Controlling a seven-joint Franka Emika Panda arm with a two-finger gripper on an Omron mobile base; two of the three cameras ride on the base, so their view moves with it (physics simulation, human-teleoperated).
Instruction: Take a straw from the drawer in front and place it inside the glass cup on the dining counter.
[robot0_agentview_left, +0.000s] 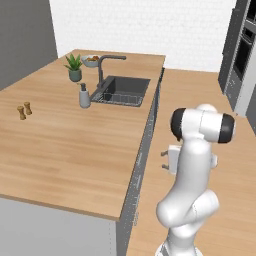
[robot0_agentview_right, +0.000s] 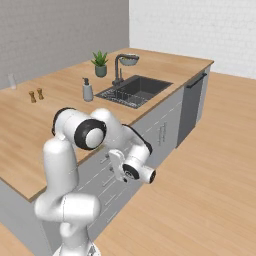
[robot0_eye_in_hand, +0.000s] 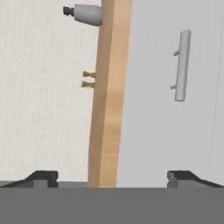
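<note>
wrong handle, or a crooked pull, is the main danger

the large light-brown wood-grain dining counter (robot0_agentview_left: 65, 150) lies across the scene, with light grey cabinet fronts (robot0_agentview_right: 165, 132) under its edge. all the fronts are shut, so the thin red-and-white striped straw is, as i judge, inside the wide shallow drawer, and i cannot tell which front belongs to it. the white robot arm with dark joints (robot0_agentview_right: 75, 150) stands close before these fronts, bent low. this closeness is the first risk: if the base or elbow is in the path, a drawer which comes out can hit the robot.

in the hand view a short grey bar handle (robot0_eye_in_hand: 181, 65) sits on a grey panel, well to one side of the two-finger gripper (robot0_eye_in_hand: 112, 177). the jaws stand wide apart and hold nothing. the gripper points more at the counter's edge than at the handle, so a straight advance can strike the wood or the flat panel. also, this bar handle may belong to a smaller drawer, not the right one, and pulling it wastes the move.

the small clear glass cup (robot0_agentview_right: 11, 81) stands near the far edge of the counter, well apart from the arm. it is light and hard to see, so later a long reach with a thin straw can tip it or miss its mouth.
</note>
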